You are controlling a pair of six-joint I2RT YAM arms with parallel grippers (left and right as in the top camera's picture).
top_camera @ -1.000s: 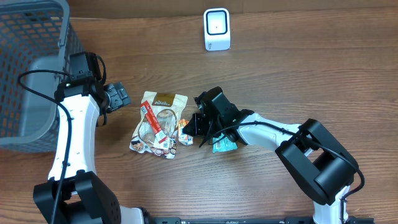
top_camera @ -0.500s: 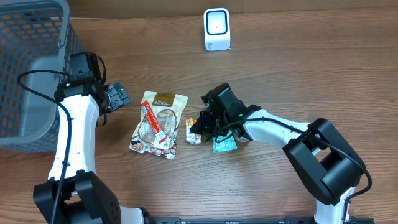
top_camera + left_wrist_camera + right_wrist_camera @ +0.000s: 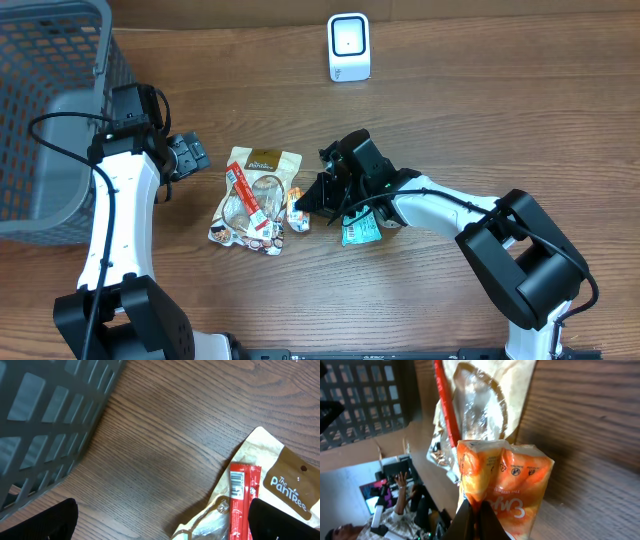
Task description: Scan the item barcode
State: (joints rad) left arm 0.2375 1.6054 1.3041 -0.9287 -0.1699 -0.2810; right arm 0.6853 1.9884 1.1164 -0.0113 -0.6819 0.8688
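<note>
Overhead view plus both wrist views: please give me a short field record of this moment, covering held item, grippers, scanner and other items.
held item: orange packet, pinched at one end
right gripper: shut on the orange packet, beside the tan pouch
left gripper: open, holding nothing, next to the grey basket
barcode scanner: upright at the far edge, well apart from the packet
other items: red stick lying on the tan pouch; teal packet under the right arm
packet barcode: not visible in any view
</note>
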